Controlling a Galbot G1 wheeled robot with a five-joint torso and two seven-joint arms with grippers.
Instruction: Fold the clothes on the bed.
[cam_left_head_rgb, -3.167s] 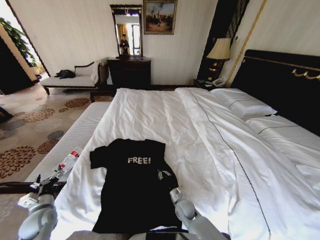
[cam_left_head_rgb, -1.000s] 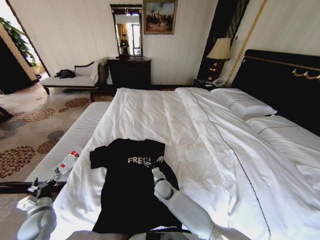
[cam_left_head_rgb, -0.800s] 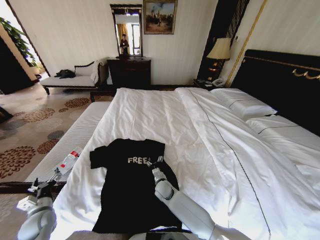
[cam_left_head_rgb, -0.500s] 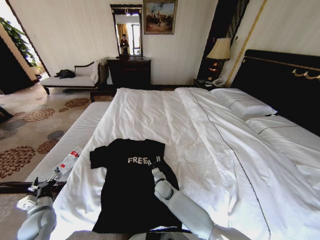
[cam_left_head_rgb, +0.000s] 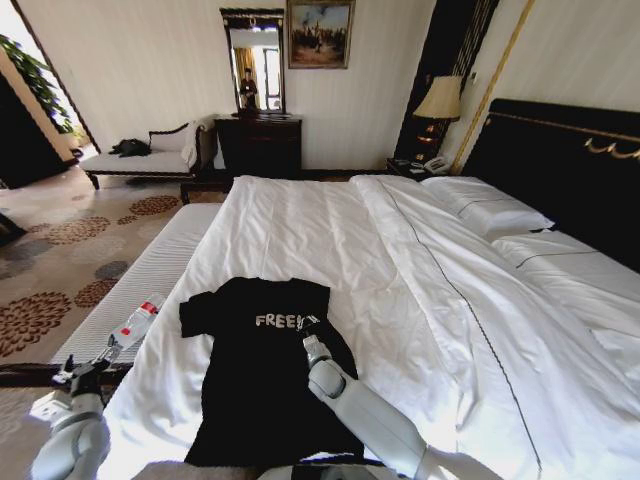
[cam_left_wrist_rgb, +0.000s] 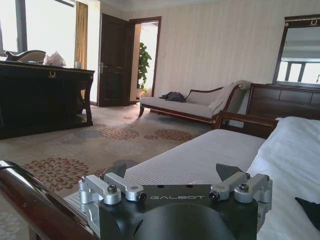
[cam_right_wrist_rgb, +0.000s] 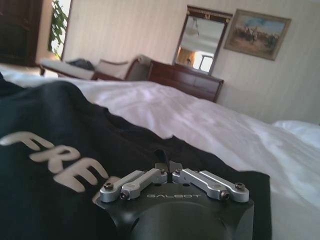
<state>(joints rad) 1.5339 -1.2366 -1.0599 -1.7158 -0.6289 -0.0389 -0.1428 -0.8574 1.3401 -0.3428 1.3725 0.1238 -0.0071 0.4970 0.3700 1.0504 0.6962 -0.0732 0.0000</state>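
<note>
— One bed (cam_left_head_rgb: 330, 230) takes most of the room. Where does the T-shirt (cam_left_head_rgb: 265, 385) lie on it?

— It lies flat near the foot edge, with its long axis running from the collar, far from the robot, to the hem, close to the robot.

— Which arm is nearer to it?

— The right gripper (cam_left_head_rgb: 309, 323). It sits on the chest beside the lettering, its jaws pressed together and seeming to pinch a small fold of the cloth. The left gripper (cam_left_head_rgb: 88, 371) waits beyond the bed's left edge, its jaws spread.

Head high; right wrist low over bed (cam_left_head_rgb: 330, 230)
</note>
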